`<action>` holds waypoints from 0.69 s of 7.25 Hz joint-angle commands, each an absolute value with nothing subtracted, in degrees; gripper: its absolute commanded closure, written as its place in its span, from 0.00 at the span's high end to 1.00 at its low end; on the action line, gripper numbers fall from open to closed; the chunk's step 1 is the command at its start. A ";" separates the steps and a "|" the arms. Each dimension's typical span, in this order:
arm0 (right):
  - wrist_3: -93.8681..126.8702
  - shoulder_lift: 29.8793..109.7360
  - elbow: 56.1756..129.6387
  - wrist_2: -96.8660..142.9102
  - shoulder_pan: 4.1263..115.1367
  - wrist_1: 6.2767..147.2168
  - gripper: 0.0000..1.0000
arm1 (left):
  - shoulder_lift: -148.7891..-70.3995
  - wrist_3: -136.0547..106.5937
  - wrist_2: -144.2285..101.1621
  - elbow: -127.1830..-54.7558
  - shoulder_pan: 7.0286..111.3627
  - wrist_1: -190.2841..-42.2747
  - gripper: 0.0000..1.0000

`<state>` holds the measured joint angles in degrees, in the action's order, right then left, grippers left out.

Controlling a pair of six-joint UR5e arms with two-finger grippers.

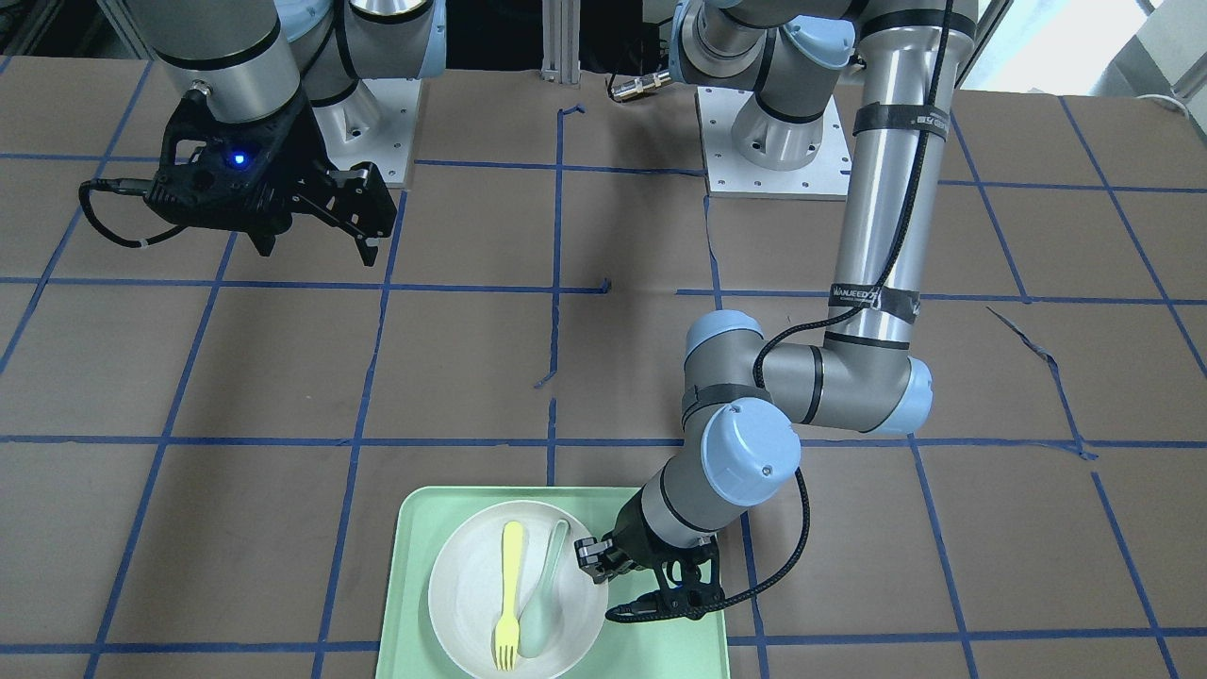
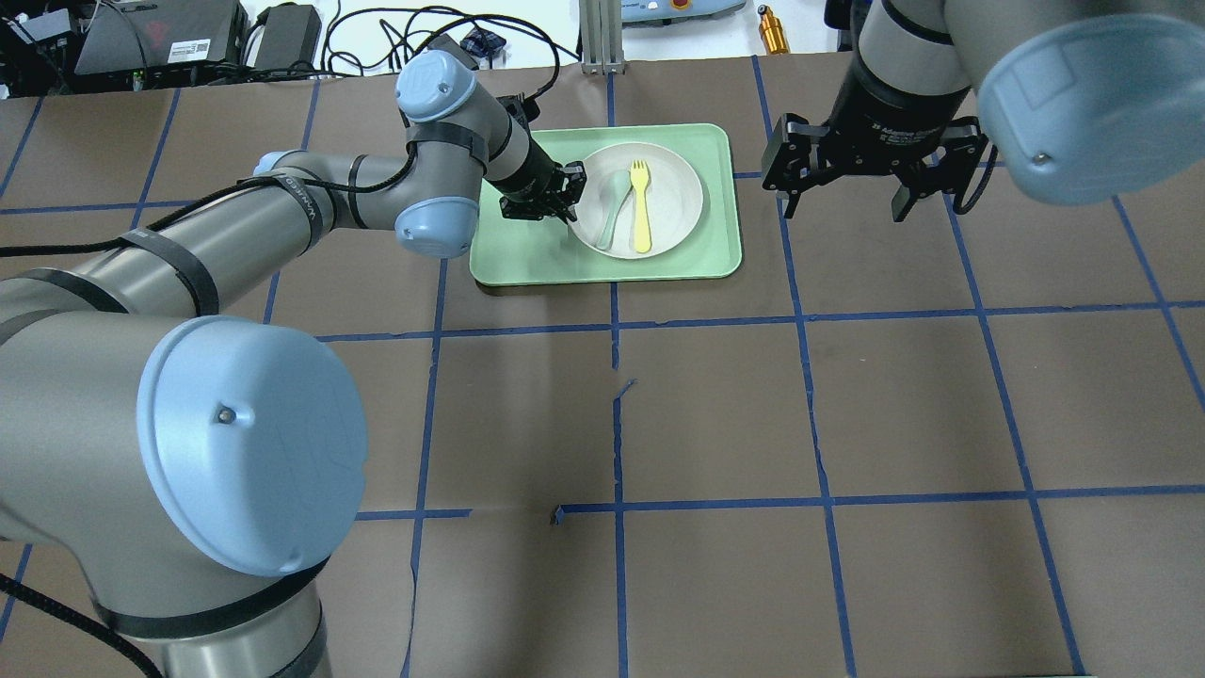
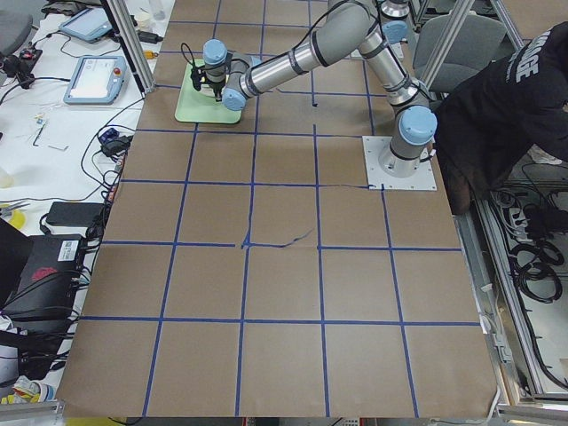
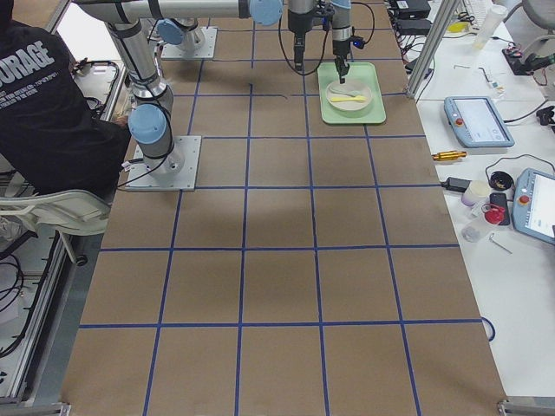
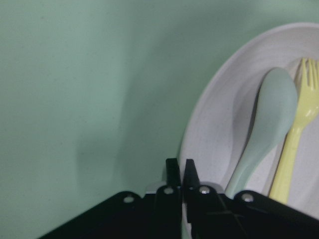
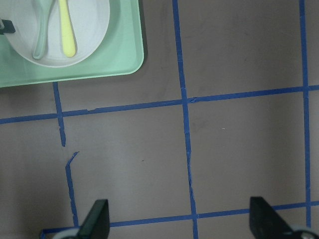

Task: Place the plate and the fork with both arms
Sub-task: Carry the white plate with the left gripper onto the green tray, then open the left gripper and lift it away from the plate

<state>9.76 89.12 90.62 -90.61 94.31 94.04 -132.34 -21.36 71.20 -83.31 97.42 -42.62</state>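
The white plate (image 2: pixel 673 202) lies in the mint-green tray (image 2: pixel 715 254) at the far middle of the table. The pale-yellow fork (image 2: pixel 640 202) lies on the plate, beside a grey-green spoon (image 2: pixel 612 202). My left gripper (image 2: pixel 565 193) is low at the plate's left edge. In the left wrist view the gripper (image 5: pixel 179 167) is shut on the rim of the plate (image 5: pixel 214 129), with the fork (image 5: pixel 299 134) to the right. My right gripper (image 2: pixel 843 202) is open and empty, held above the table right of the tray. The right wrist view shows the plate (image 6: pixel 89 25) and fork (image 6: pixel 66 25) far off.
The table is brown paper with a blue tape grid. The tray's raised rim (image 1: pixel 415 528) surrounds the plate. The two arm bases (image 1: pixel 773 151) stand at the robot side. Cables, boxes and tablets lie beyond the far table edge (image 2: pixel 282 38).
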 commanded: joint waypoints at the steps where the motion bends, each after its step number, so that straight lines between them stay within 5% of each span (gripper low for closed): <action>1: 9.76 89.12 90.53 -90.62 94.31 94.04 1.00 | -132.45 -21.36 71.54 -83.84 97.38 -42.54 0.78; 2: 9.76 89.12 90.61 -90.62 94.31 94.04 1.00 | -131.32 -20.66 72.76 -84.02 97.38 -41.93 0.98; 5: 9.76 89.12 90.70 -90.62 94.31 94.04 1.00 | -126.76 -18.11 76.96 -84.89 95.72 -43.58 1.00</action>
<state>9.74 89.12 90.63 -90.61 94.31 94.04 -129.32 -19.08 74.42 -84.17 96.64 -42.56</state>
